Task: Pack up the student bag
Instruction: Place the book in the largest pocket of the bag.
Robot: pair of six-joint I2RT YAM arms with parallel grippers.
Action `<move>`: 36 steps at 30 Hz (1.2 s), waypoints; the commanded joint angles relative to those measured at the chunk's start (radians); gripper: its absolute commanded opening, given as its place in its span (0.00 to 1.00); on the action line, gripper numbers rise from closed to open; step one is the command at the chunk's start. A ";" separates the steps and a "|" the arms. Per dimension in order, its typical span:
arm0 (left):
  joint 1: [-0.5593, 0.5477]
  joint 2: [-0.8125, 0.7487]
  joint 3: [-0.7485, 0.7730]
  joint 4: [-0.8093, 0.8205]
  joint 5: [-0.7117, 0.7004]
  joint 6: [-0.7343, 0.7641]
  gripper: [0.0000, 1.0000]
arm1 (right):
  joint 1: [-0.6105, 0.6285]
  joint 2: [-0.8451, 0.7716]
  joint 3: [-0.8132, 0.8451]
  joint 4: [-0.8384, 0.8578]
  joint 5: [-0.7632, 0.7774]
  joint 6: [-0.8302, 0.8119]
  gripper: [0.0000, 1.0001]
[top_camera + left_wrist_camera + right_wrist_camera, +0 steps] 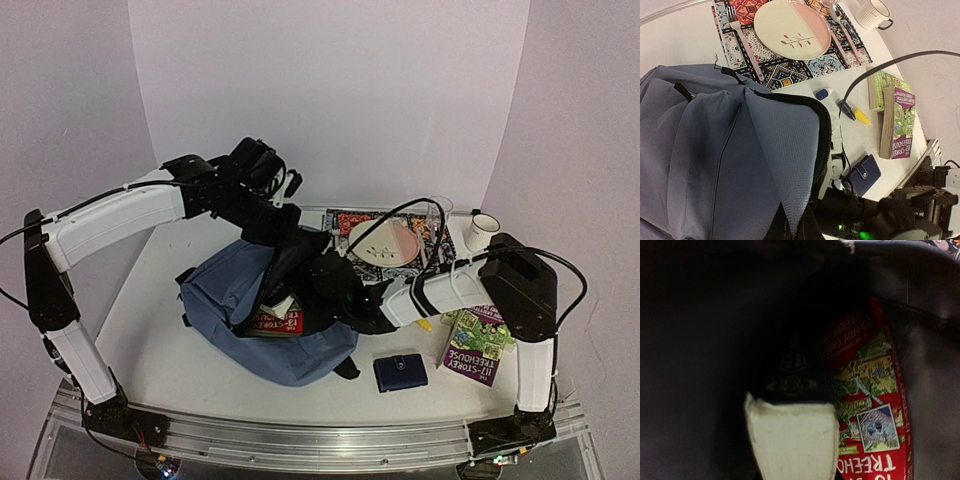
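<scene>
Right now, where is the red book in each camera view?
Top external: red book sits centre, in the open mouth of the student bag.
Left wrist: not in it; only the bag's outside shows.
Right wrist: right of centre, inside the bag.
Shared landmark: the student bag.

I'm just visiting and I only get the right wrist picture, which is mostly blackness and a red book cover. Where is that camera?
Observer: Inside the student bag. From above, the right arm reaches into its open mouth.
Visitor: What holds the mouth open?
Observer: The left gripper appears to pinch the upper flap and hold it raised.
Visitor: Is anything not packed yet?
Observer: A navy wallet and a purple book lie outside the bag, near the right arm.
</scene>
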 commanded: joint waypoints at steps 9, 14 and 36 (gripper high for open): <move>0.045 -0.043 -0.088 0.113 -0.048 0.000 0.00 | 0.086 -0.098 -0.019 -0.132 -0.001 -0.208 0.27; 0.062 -0.045 -0.125 0.118 -0.049 0.030 0.00 | 0.088 -0.156 -0.008 -0.218 -0.076 -0.366 0.51; 0.071 0.042 -0.368 0.255 0.113 0.087 0.19 | -0.063 -0.497 -0.073 -0.957 0.164 -0.672 0.93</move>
